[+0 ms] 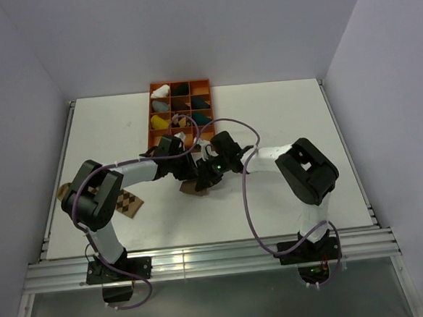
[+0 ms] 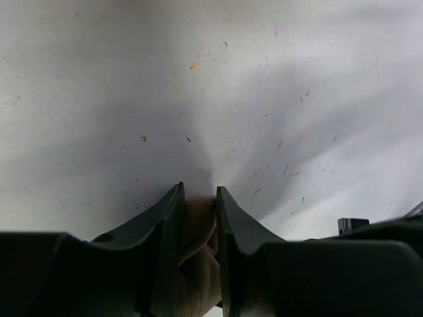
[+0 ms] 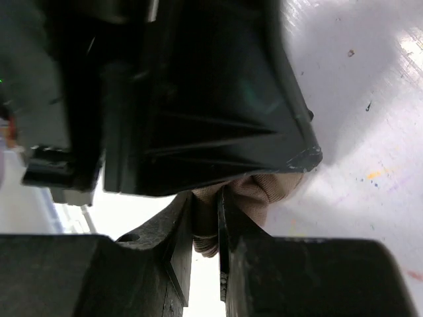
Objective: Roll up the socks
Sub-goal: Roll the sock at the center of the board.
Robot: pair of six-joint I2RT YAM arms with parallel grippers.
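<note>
Pinching tan sock [image 3: 264, 191] near orange tray [image 1: 179, 83]: left hand [image 2: 199, 195] opening, right hand [image 3: 205, 205] clenched on fabric. Likely best: even tension, tight roll.

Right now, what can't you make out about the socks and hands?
Plain tan-brown fabric sock: top view, left hand and right hand cover most of it; how far rolled, unclear.
Tan-and-brown argyle fabric sock: top view, partly under the left arm.
Right wrist view: the left hand's black body blocks most of that sock.
</note>
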